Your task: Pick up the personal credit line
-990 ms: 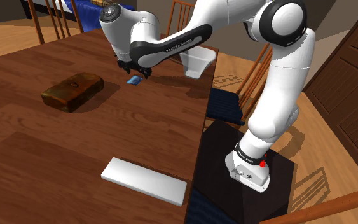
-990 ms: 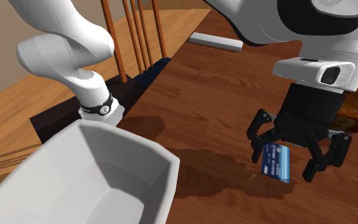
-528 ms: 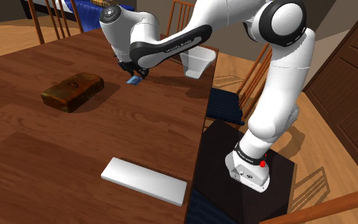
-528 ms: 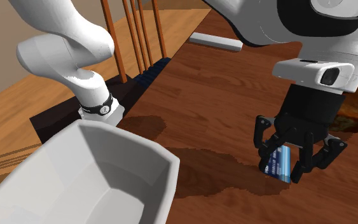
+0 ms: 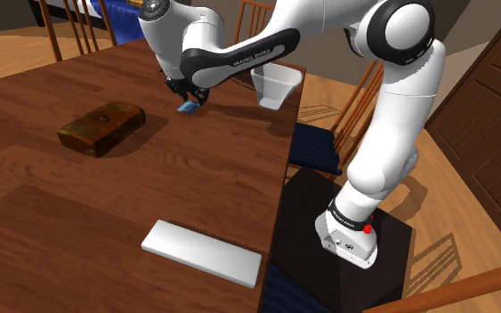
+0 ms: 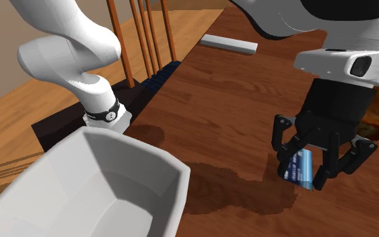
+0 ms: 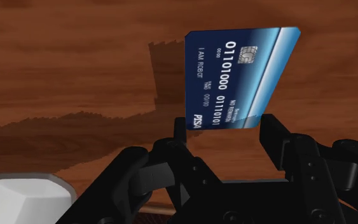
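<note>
The dark blue credit card (image 7: 234, 79), with white numbers and a chip, lies nearly flat, face up, between my black fingers (image 7: 279, 137). My gripper (image 7: 227, 127) is shut on the card's lower edge. In the shoulder view the gripper (image 5: 189, 98) hangs over the far part of the wooden table (image 5: 79, 204) with the card (image 5: 187, 107) in it. From the second exterior view, the card (image 6: 297, 167) hangs a little above the tabletop inside the gripper (image 6: 302, 176), and its shadow lies on the wood below.
A brown loaf-shaped block (image 5: 101, 126) lies toward the shoulder view's left of the gripper. A white bowl (image 5: 277, 87) stands near the table's edge beyond the arm. A flat white slab (image 5: 202, 252) lies near the front edge. Wooden chairs (image 5: 315, 147) stand along the table's side.
The fingers came together on the card, which had been resting on the table between open jaws. The hand then rose a little with the card clamped in it.
</note>
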